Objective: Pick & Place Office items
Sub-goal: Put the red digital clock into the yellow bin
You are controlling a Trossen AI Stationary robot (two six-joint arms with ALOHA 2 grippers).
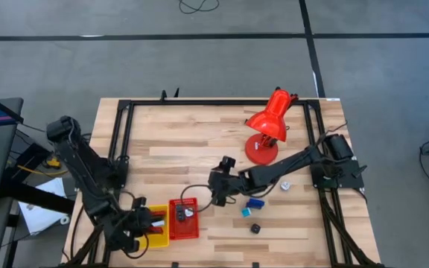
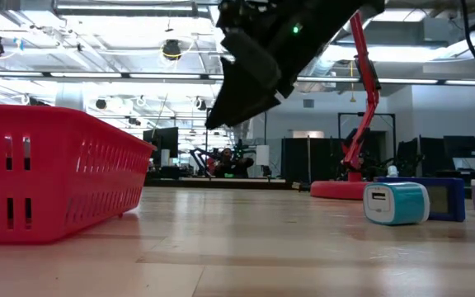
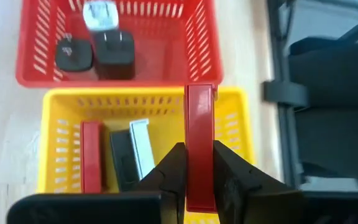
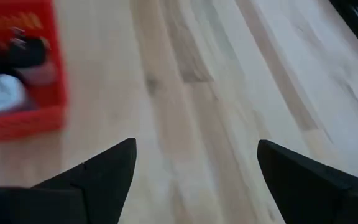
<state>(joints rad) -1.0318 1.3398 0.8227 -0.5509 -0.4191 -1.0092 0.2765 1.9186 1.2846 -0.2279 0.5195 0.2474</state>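
While the left gripper [image 3: 197, 180] hangs over the yellow tray [image 3: 241, 134] at the lower left of the high view, it is clamped tight on a red stick-like piece [image 3: 200, 146], held by its long flat sides.

Item, red stick: looks like rigid, smooth plastic and probably light. It may slip lengthwise in a flat pinch, so a grip near mid-length seems best.

Item, yellow tray contents: a second red stick [image 3: 91, 155] along one wall, and a dark slab [image 3: 122, 160] touching a pale grey one [image 3: 142, 149]. All lie flat and close together, leaving little finger room between them.

Item, red tray [image 3: 207, 50], just beside the yellow one: two black plug-like blocks [image 3: 113, 55] and a whitish piece [image 3: 101, 14]. They appear hard and compact, best taken across the body rather than by the prongs.

Item, right gripper [image 4: 194, 165]: empty, fingers spread wide, over bare worktop [image 1: 192, 141] just right of the red tray in the high view.

Items loose on the worktop, lower right of centre in the high view: a blue block [image 1: 255, 202], a teal-and-white block [image 2: 396, 203], a small black piece [image 1: 255, 228] and a small white round piece [image 1: 284, 186]. The blocks offer flat faces for a sure pinch. The round one may roll and would want a centred, top-down grasp.

Not for picking: the red desk lamp [image 1: 267, 126], upper right of centre.
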